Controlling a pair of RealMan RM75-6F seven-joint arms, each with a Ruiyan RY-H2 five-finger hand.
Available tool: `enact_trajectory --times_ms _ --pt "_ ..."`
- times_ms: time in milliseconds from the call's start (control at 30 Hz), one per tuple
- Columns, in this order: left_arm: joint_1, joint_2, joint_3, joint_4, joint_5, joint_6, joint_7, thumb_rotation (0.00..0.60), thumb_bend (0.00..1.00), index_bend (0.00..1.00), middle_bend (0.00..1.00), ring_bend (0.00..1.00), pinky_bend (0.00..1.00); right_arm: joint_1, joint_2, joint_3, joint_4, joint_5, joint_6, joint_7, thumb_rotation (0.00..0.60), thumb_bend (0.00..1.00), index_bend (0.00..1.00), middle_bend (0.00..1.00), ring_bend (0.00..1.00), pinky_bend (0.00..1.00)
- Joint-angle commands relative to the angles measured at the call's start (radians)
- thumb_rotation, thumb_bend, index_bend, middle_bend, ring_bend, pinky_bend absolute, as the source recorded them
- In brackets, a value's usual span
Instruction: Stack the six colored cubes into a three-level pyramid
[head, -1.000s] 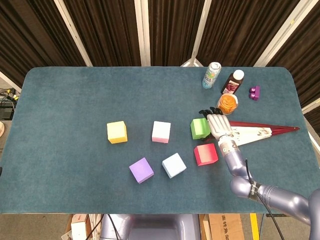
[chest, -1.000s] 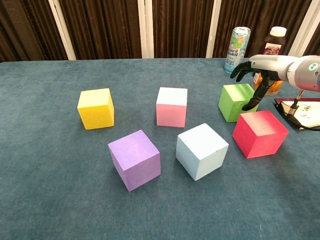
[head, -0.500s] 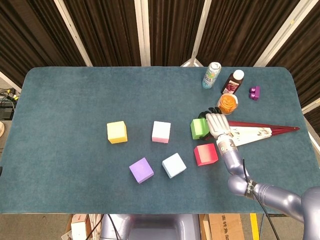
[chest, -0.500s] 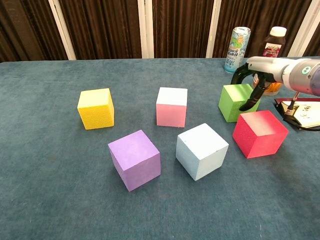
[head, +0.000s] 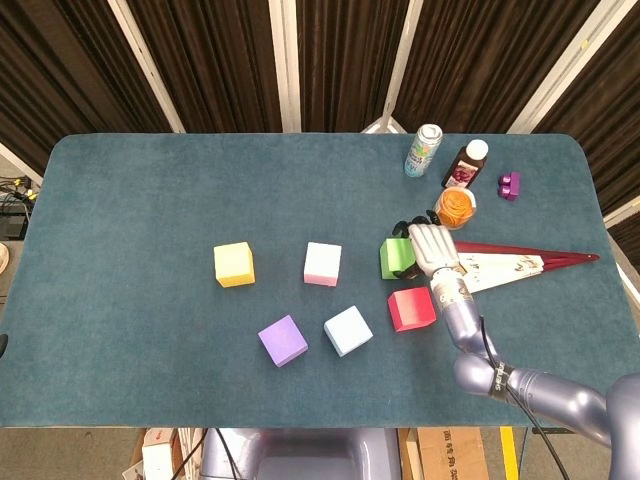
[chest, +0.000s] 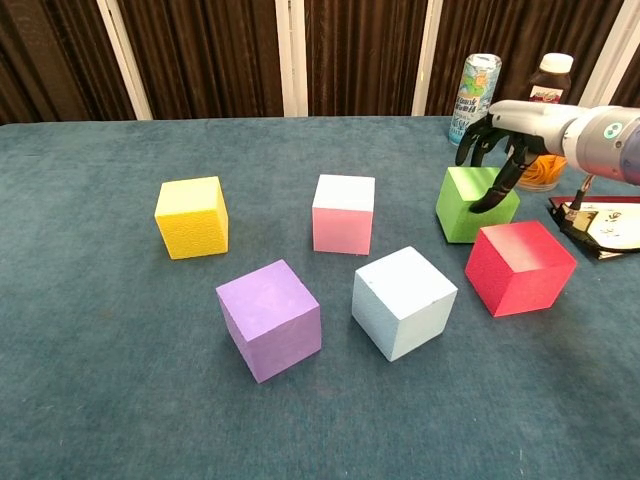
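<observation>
The green cube (chest: 476, 203) is straddled by the right hand (chest: 497, 150), fingers apart; if gripped off-centre, it could be knocked into the red cube (chest: 519, 266).

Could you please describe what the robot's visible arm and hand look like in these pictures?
Only the right arm shows: glossy silver-grey metallic segments with rounded joints, and a thin dark cable running along the forearm. The chest view shows a small teal mark on the wrist segment. The right hand has a pale silver-white back, and its fingers are black. The left arm and hand are not in view.
</observation>
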Motion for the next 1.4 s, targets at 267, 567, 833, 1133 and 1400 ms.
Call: enact_trajectory --times_ms 267,567,833,1133,1400 --pt "0.002 0.005 -0.002 -0.003 -0.005 -0.001 -0.01 0.6 0.38 0.03 0.0 0.0 0.0 0.012 -0.013 -0.004 0.015 0.016 -0.011 -0.012 0.6 0.19 0.36 0.44 0.22 0.0" --pt "0.0 0.007 -0.003 -0.001 -0.003 -0.003 -0.018 0.6 0.38 0.03 0.0 0.0 0.0 0.015 0.021 0.006 -0.064 0.006 0.028 -0.04 0.6 0.23 0.42 0.46 0.23 0.0" --pt "0.0 0.007 0.0 0.002 0.006 -0.002 -0.028 0.6 0.38 0.03 0.0 0.0 0.0 0.037 0.042 0.006 -0.172 0.067 0.077 -0.125 0.6 0.23 0.43 0.46 0.23 0.0" --pt "-0.003 0.011 -0.004 0.005 -0.002 -0.01 -0.036 0.6 0.38 0.03 0.0 0.0 0.0 0.092 -0.015 -0.001 -0.235 0.22 0.159 -0.257 0.6 0.23 0.43 0.46 0.23 0.0" --pt "-0.003 0.018 -0.007 0.008 -0.01 -0.014 -0.052 0.6 0.38 0.03 0.0 0.0 0.0 0.15 -0.115 0.029 -0.199 0.338 0.289 -0.368 0.6 0.23 0.43 0.46 0.23 0.0"
